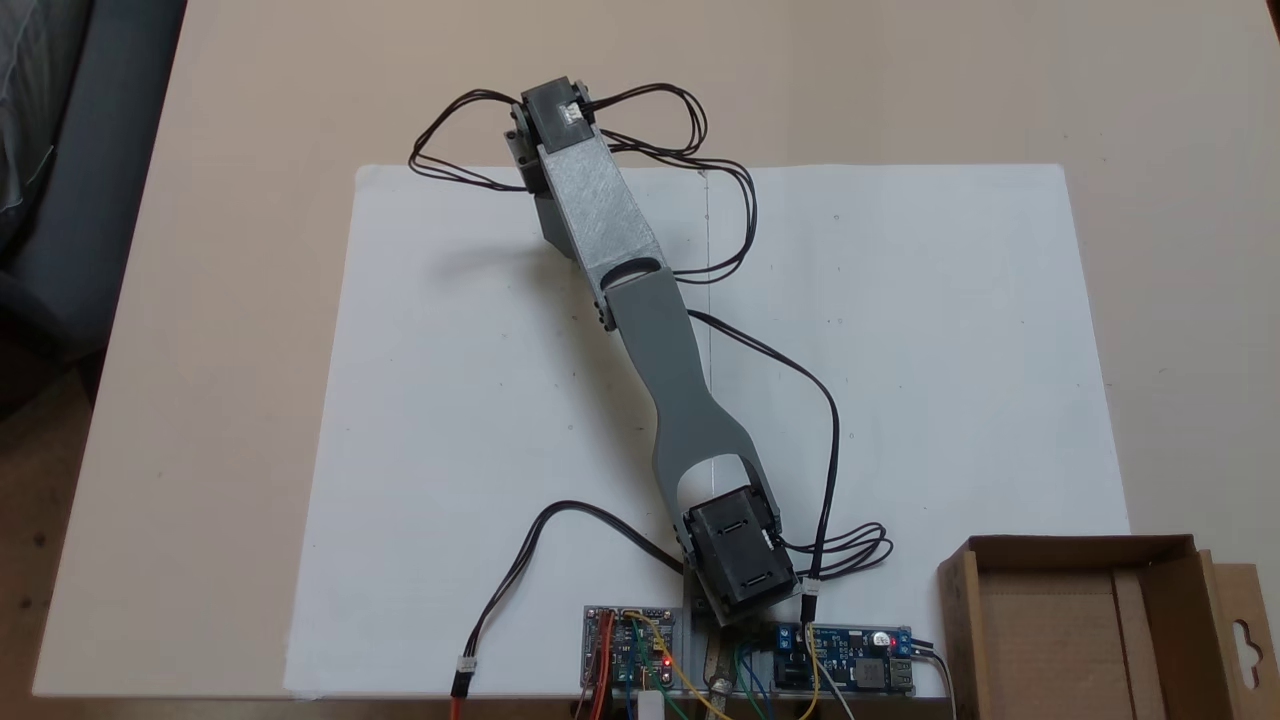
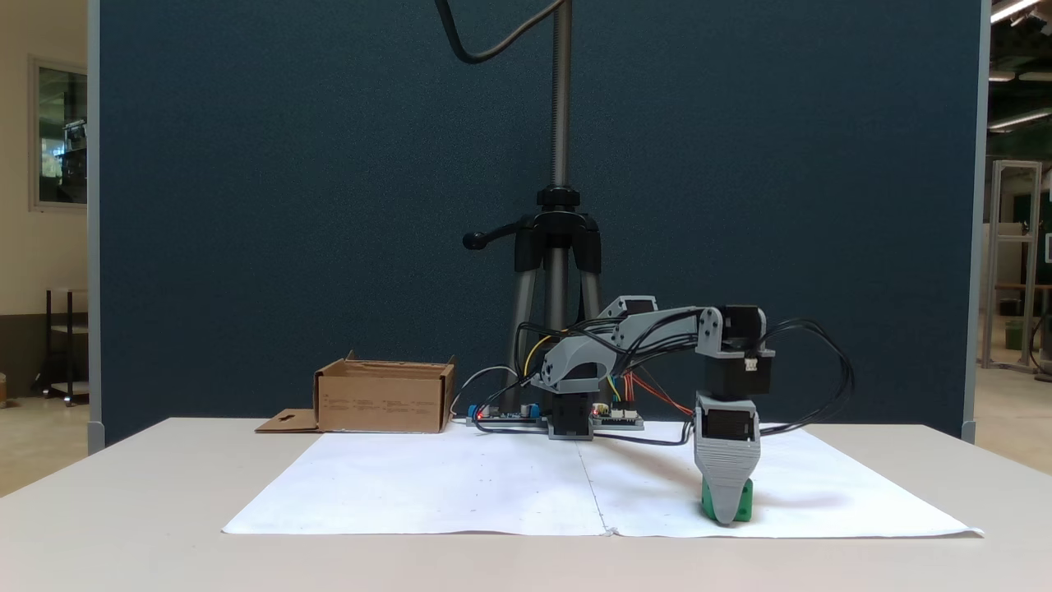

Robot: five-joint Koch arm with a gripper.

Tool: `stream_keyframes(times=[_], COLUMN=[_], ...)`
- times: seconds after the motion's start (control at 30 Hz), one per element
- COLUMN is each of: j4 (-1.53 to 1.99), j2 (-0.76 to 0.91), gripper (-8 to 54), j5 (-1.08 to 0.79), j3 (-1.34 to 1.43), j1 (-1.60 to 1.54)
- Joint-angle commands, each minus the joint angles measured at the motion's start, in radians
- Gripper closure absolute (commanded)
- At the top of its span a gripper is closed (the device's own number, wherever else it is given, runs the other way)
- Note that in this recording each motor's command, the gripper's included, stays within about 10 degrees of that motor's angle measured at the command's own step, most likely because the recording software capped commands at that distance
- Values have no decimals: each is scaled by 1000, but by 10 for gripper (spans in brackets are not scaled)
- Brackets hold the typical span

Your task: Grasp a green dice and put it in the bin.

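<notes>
Sitting at the left in a fixed view, the shallow brown corrugated cardboard bin (image 2: 385,396) rests on the pale table (image 2: 123,510), just off the back left corner of the white paper sheet (image 2: 460,485), with its hang-hole tab lying flat on the table beside it. In the other fixed view the same bin (image 1: 1085,620) lies off the sheet's lower right corner, its inside bare cardboard. Just right of the bin in the front-facing view, the circuit boards (image 2: 501,413) and the arm's base stand at the sheet's back edge, before a grey tripod (image 2: 559,271) and a dark blue partition (image 2: 329,164). Further right, the grey arm (image 2: 641,329) reaches out and bends down over the sheet's right half. Its grey gripper (image 2: 726,514) points straight down with its tip at the paper. The small bright green plastic dice (image 2: 744,501) sits on the sheet right at that tip, green showing on either side of the near jaw. Only one jaw faces the camera, so I cannot tell whether the gripper is clamped on the dice or loose around it.
</notes>
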Motion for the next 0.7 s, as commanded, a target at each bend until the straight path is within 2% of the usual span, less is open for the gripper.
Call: stream_keyframes(times=[0.0, 0.13, 0.2, 0.33, 0.67], j4=[37, 37, 40, 52, 54], j2=[28, 28, 28, 29, 69], gripper=[136, 156, 227, 330, 335], j5=[28, 28, 28, 29, 28], j3=[-11, -11, -11, -11, 9], j1=[-12, -12, -11, -8, 12])
